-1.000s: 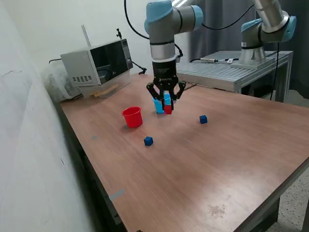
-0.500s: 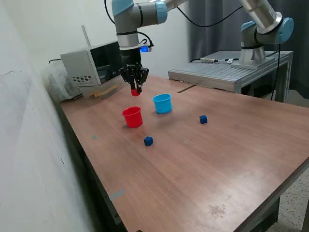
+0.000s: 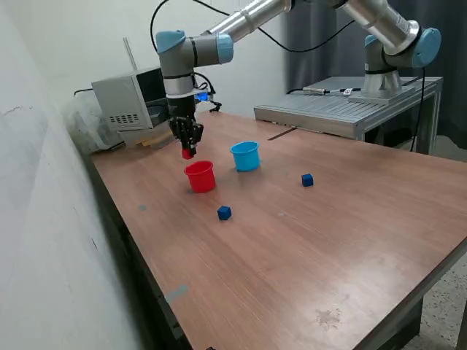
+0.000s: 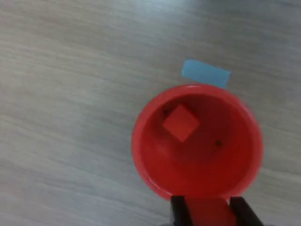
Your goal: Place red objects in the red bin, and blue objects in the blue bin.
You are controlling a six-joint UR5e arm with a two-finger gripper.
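Pincer (image 3: 188,151) clamped on small red cube (image 3: 187,154), hanging just above round red plastic cup (image 3: 200,176), offset toward exterior view's left rim; second red cube (image 4: 181,122) inside.

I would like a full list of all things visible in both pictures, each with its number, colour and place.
red cup: one, red, on the table near the exterior view's left; below the jaws.
red cube in cup: one, red, lying on the cup's floor, seen in the wrist view.
held red cube: one, red, between the jaws, above the red cup.
light-blue cup: one, light blue, upright to the exterior view's right of the red cup.
dark-blue cubes: two, one in front of the red cup, one further to the exterior view's right.
blue tape patch: one, light blue, on the table beside the red cup.
table: one, brown wood.
microwave: one, grey, back corner.
gripper: one, dark, shut on a cube.
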